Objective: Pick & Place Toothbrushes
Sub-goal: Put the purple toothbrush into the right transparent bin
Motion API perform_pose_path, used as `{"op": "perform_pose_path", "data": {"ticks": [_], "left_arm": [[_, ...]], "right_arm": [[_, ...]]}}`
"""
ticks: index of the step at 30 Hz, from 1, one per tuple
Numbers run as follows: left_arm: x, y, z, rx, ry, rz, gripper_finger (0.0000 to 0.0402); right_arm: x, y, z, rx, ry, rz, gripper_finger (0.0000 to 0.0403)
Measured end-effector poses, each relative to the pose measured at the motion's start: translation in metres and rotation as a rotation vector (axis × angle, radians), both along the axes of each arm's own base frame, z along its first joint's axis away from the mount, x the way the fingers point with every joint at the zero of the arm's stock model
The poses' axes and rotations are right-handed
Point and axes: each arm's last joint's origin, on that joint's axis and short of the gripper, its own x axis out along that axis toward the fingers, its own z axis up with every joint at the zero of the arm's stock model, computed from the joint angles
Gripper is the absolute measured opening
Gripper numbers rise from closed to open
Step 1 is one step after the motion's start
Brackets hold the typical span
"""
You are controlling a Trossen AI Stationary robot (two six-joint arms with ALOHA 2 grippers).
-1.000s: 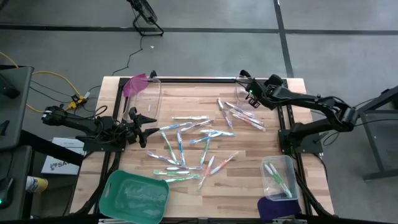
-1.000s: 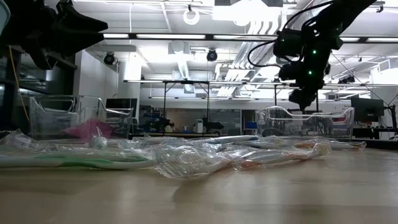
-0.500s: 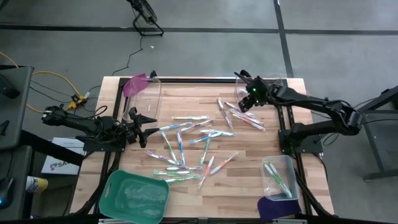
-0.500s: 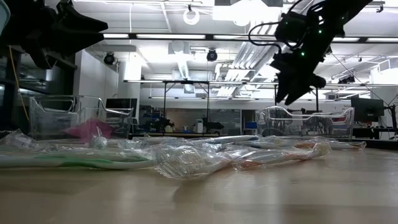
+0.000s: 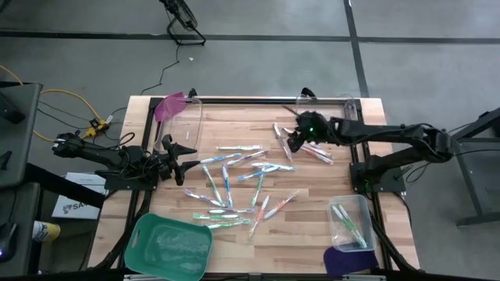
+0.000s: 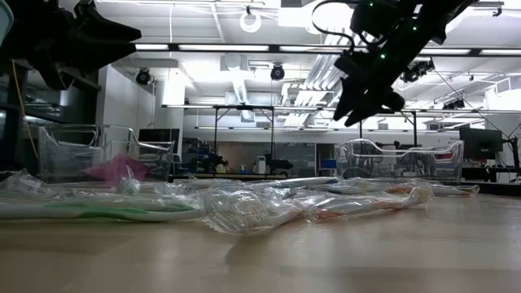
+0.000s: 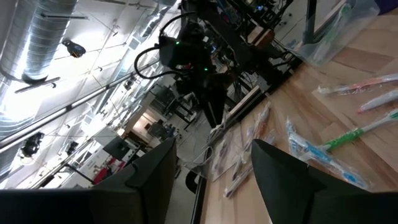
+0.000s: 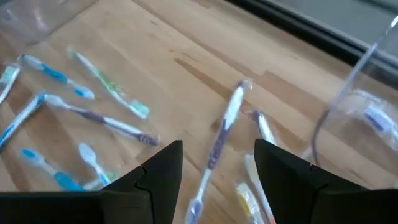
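Shifting R claw (image 5: 292, 143) over toothbrushes (image 5: 234, 183), empty, L unmoved

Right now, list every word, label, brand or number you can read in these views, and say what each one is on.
"SA...": dark letters on the white sheet lying left of the table beneath the left arm; the rest is too small to read.
Wrapped toothbrushes: any print is too small to read.
Nothing else legible in any view.
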Motion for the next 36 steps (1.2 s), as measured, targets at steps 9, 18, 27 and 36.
{"op": "perform_pose_path", "data": {"ticks": [9, 18, 27, 36], "left_arm": [[0.0, 0.0, 0.0, 0.001, 0.005, 0.0, 0.0203], [0.0, 0.0, -0.001, 0.003, 0.012, 0.0, 0.0203], [0.0, 0.0, -0.001, 0.003, 0.013, 0.0, 0.0203], [0.0, 0.0, -0.002, 0.004, 0.019, 0.0, 0.0203]], "right_arm": [[0.037, 0.018, -0.051, -0.022, 0.099, -0.063, 0.0192], [0.052, 0.013, -0.1, -0.03, 0.192, -0.162, 0.0192], [0.054, 0.012, -0.118, -0.028, 0.231, -0.195, 0.0192], [0.055, 0.013, -0.119, -0.025, 0.233, -0.18, 0.013]]}}
